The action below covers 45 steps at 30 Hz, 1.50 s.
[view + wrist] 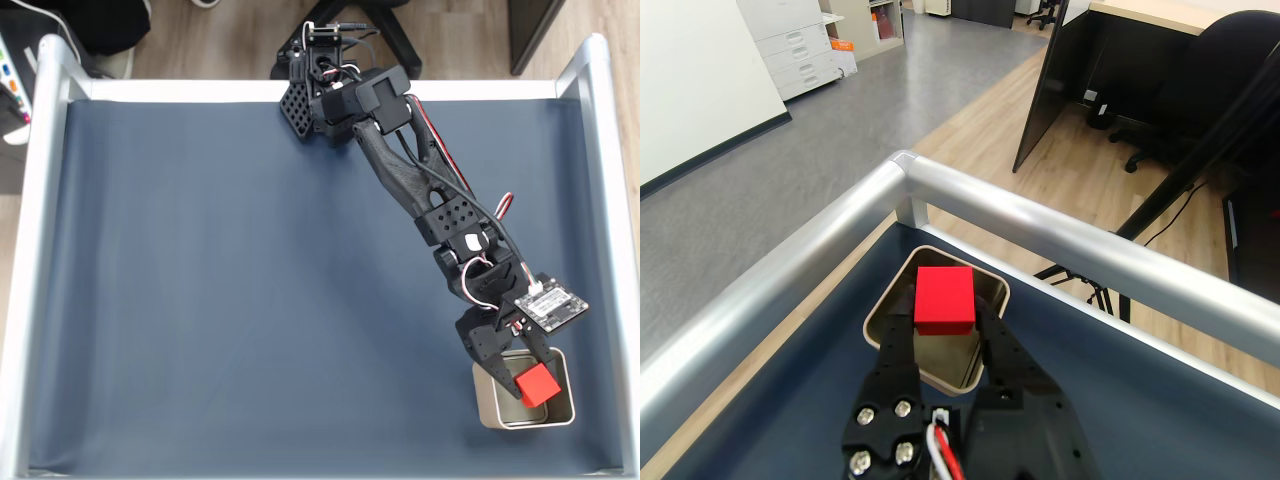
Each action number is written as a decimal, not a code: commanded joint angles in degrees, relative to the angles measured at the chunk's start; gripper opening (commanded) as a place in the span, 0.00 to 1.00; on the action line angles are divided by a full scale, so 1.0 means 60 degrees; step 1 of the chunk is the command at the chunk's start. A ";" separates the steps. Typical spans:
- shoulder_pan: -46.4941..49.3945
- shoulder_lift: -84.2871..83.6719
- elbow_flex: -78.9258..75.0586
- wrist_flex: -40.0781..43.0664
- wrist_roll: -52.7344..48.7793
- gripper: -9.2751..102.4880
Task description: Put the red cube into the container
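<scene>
- We see the arm reaching from the top edge of the bench down to its lower right corner in the fixed view.
- The gripper is clamped on the cube, one finger on each side of it; the wrist view shows the same hold on the cube by the gripper.
- The cube hangs over the tin, within its outline in the fixed view; we cannot tell for sure how high above the tin's floor it sits, though in the wrist view it looks raised above the rim.
- The tin stands on the dark blue mat, tucked near the corner where two silver rails meet.
- In the wrist view, beyond the rails we see a wood floor, grey carpet, a dark partition and an office chair.
- A small circuit board sits on the wrist, just above the tin in the fixed view.
</scene>
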 commanded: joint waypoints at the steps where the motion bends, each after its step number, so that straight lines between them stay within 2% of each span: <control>1: 0.0073 0.0161 -0.0498 -0.0205 -0.0132 0.20; 12: 0.0088 0.0161 -0.0439 -0.0205 -0.0352 0.26; 31: 0.0205 0.0132 -0.0410 -0.0293 -0.0337 0.27; 35: 0.0220 0.0132 -0.0410 -0.0425 -0.0308 0.24; 41: 0.0264 0.0278 -0.0410 -0.0425 -0.0381 0.09; 45: 0.0439 0.0732 -0.0103 -0.0366 -0.0278 0.08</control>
